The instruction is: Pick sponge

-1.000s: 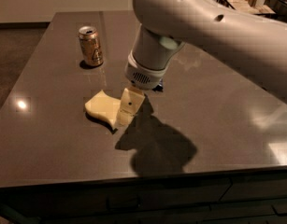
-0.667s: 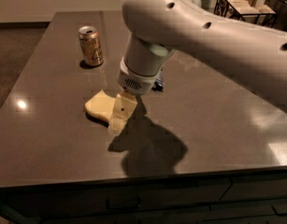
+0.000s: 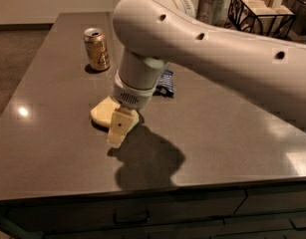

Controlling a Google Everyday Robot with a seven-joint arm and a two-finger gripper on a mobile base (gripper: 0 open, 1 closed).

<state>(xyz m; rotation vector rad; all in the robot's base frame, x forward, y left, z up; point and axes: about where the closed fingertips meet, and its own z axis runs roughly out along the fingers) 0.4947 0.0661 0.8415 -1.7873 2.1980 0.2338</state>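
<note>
The can (image 3: 96,49) stands upright on the table (image 3: 53,153), at 12 o'clock from the sponge (image 3: 102,111); its top is open and its contents cannot be seen. At the table's far right, a wire basket (image 3: 240,9) holds pale box-like blocks, and a cylindrical holder (image 3: 210,10) beside it carries pale items too blurred to identify. The sponge lies flat on the table. The gripper (image 3: 117,131) is at the sponge's 5 o'clock edge, overlapping it; whether it is spread or closed cannot be told. A dark blue wrapper (image 3: 166,81) lies at 2 o'clock from the sponge. Compared with 0.7 s ago, the gripper has shifted toward 7 o'clock; sponge and can are unmoved.
</note>
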